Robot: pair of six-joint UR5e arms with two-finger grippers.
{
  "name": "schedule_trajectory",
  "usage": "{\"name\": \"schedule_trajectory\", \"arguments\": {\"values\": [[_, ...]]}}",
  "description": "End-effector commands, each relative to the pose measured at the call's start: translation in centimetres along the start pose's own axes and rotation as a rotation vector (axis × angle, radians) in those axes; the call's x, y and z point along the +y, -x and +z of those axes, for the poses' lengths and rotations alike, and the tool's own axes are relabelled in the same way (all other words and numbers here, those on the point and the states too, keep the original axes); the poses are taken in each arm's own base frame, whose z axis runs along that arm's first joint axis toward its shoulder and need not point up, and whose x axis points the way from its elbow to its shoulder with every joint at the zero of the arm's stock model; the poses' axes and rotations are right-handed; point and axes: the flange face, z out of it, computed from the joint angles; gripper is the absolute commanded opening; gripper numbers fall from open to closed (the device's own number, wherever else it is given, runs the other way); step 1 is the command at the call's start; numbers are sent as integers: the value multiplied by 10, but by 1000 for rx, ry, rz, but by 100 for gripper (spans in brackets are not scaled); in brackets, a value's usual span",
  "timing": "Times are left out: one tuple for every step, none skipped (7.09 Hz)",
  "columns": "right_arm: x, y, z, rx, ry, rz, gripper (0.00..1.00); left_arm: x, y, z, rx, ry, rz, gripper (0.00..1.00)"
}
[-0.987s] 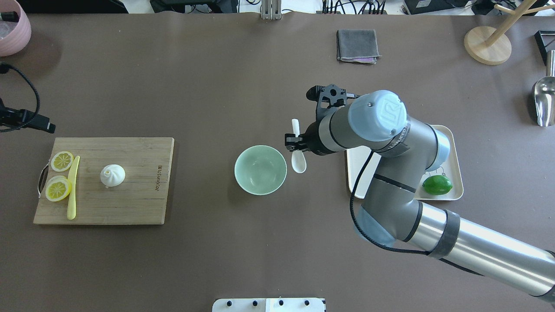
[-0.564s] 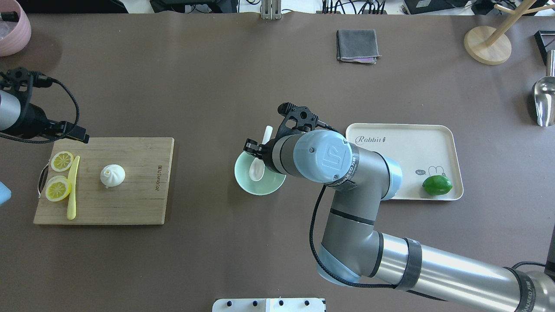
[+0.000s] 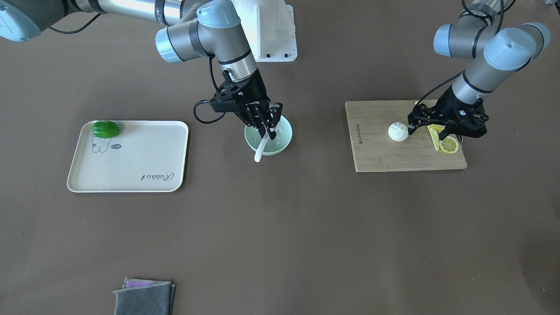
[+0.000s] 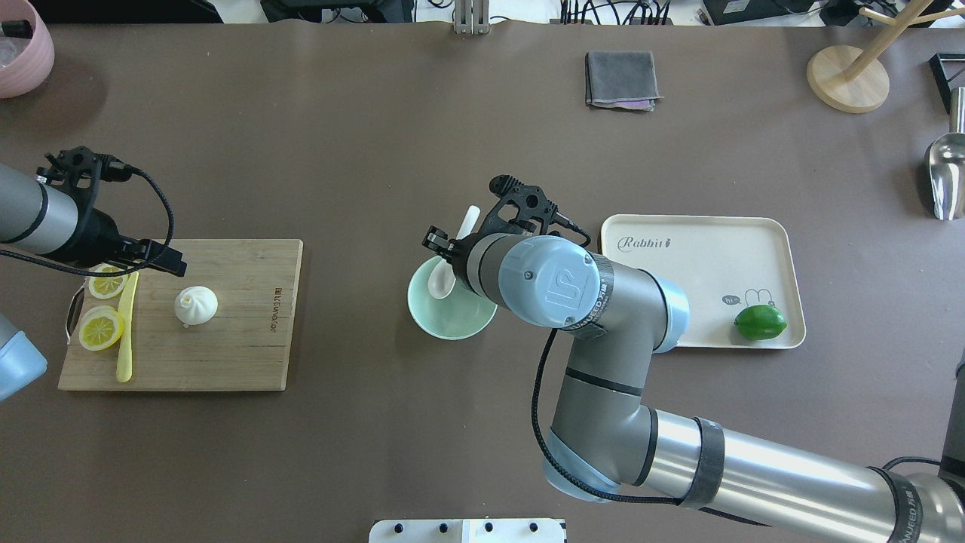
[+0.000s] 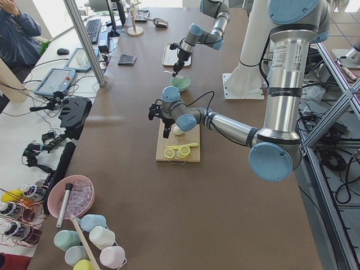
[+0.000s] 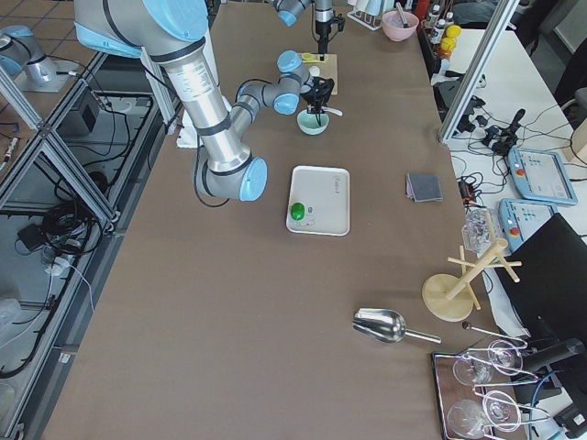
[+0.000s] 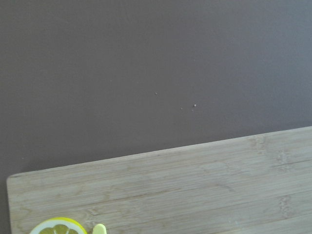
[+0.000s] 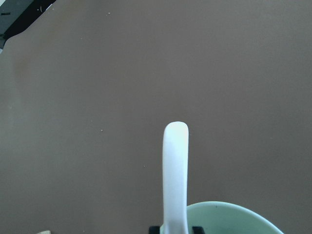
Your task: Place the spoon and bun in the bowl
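The brown bench [image 4: 452, 151] carries one of nearly everything.

- One white glossy soup spoon [image 4: 443, 280].
- One small white pleated steamed bun [image 4: 196, 305].
- One round pale mint-green bowl [image 4: 445, 323].
- One rectangular bamboo cutting board [image 4: 241, 339].
- Two round yellow lemon slices [image 4: 101, 330], the second slice [image 4: 106, 284] partly hidden.
- One slim pale-yellow knife [image 4: 124, 347].
- One cream rectangular tray [image 4: 701, 264].
- One green lime [image 4: 760, 322].
- One folded grey cloth [image 4: 622, 79], near the far edge.
- One pink ribbed bowl [image 4: 26, 56], at the far left corner.
- One round-based wooden stand [image 4: 848, 79], at the far right corner.
- One shiny metal scoop [image 4: 946, 177], at the right edge.
- Two grey-and-blue robot arms, the right arm [image 4: 550, 283] and the left arm [image 4: 30, 219].
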Motion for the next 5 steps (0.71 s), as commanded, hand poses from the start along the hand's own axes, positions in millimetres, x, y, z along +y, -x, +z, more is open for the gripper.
{"name": "schedule_trajectory", "arguments": {"values": [[-9, -6, 10, 18, -24, 4, 100, 25, -34, 23, 4, 33, 5, 98], [-9, -4, 9, 10, -22, 1, 100, 32, -37, 29, 2, 49, 15, 95], [-11, 0, 3, -3, -20, 1, 100, 33, -38, 30, 2, 52, 17, 38], [-21, 3, -4, -16, -25, 8, 100, 33, -37, 35, -3, 56, 17, 14], [-29, 7, -17, -34, -15, 14, 100, 31, -38, 33, -10, 39, 19, 0]]}}
